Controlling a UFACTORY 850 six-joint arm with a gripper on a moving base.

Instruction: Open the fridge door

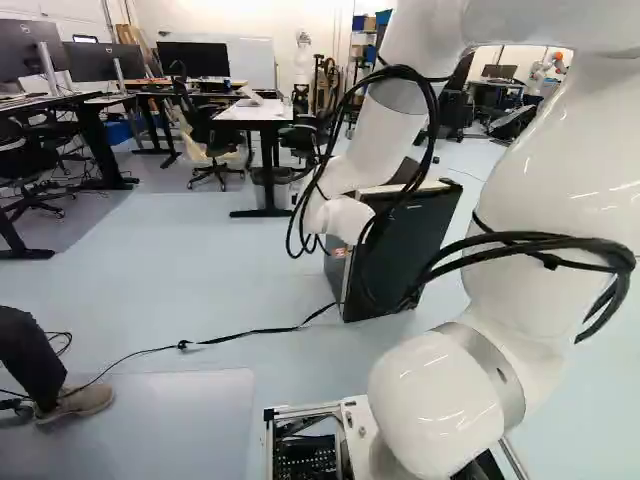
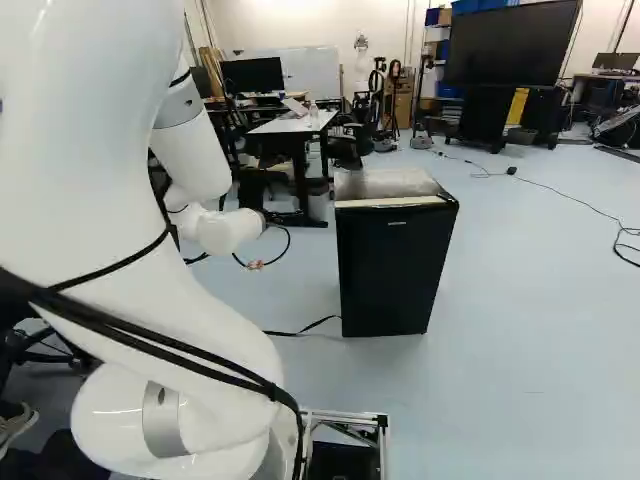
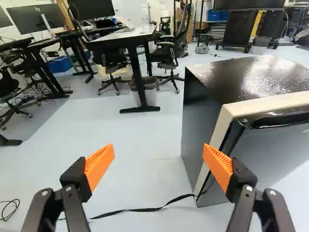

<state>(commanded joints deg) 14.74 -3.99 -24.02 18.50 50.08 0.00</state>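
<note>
On the pale floor (image 2: 520,330) ahead of the base stood the mini fridge (image 2: 392,265), a black one, right of the middle of the right base view, its front toward the cameras. Its door (image 3: 277,145) was closed against the cabinet, with a cream band (image 2: 388,203) running along the door's top and side edges and a dark recessed grip (image 3: 280,119) at the top. The white arm (image 1: 525,170) bent forward and down, bringing the gripper (image 2: 256,265) near the fridge's side in the right base view.

In the wrist view, the fingers (image 3: 218,166) were spread wide, nothing pinched between them. One orange pad showed in front of the fridge's near edge, by the cream band; whether it touched I could not tell. The other was well apart from the fridge, over floor.

A dark cord (image 3: 145,210) trailed across the floor from beside the fridge's lower corner. Farther back were a white-topped desk (image 2: 290,124) with a bottle (image 3: 145,15) on it, an office chair (image 3: 170,54) and a grey bin (image 3: 150,98).
</note>
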